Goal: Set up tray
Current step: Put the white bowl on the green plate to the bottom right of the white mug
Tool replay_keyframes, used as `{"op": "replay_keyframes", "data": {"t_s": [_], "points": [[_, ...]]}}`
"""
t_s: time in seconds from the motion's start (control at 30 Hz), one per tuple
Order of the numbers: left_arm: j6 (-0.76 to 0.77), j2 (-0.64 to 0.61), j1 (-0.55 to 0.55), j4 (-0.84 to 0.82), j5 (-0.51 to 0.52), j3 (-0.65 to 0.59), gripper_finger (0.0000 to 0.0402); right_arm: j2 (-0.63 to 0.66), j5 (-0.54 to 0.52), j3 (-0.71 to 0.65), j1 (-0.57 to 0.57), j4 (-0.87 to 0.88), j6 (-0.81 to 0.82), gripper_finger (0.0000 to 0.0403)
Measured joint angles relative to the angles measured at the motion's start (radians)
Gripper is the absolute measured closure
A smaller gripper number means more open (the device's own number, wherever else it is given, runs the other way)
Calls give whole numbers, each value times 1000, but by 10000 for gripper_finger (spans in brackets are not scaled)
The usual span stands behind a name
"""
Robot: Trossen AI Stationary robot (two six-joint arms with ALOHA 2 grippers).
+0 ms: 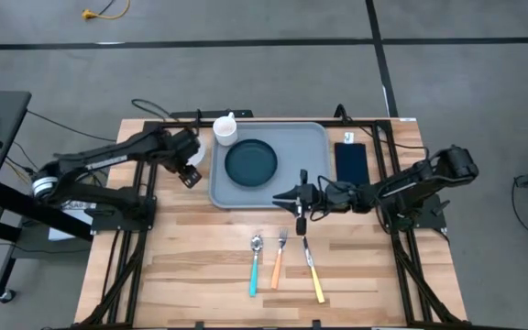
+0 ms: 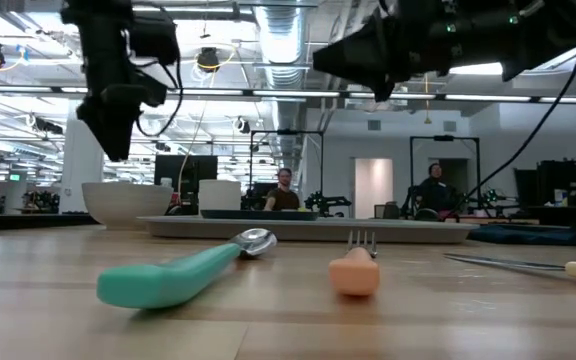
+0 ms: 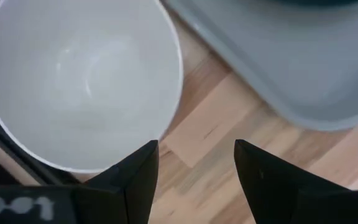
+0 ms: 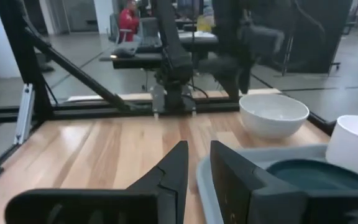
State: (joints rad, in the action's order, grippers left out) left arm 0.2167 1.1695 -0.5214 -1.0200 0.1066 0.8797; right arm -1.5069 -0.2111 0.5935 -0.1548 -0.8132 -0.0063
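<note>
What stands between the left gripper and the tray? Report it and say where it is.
Nothing visible. The left gripper hangs open above bare table wood, just off the tray's rounded corner. The white bowl sits on its other side, away from the tray, not in between.

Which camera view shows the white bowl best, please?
The left wrist view: the white bowl fills much of the picture, seen from above, empty inside. In the high view, the left arm covers it. The low view shows its side; the right wrist view shows it whole but far off.
</note>
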Motion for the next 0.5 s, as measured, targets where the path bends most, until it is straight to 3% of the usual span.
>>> {"op": "replay_keyframes", "data": {"t_s": [0.2,0.5], "points": [[-114,90,-9,7,-27,59,203,-8,0,0,-3,12,-1,340],[-229,174,-9,8,47,73,203,-19,0,-1,-2,47,4,341]]}}
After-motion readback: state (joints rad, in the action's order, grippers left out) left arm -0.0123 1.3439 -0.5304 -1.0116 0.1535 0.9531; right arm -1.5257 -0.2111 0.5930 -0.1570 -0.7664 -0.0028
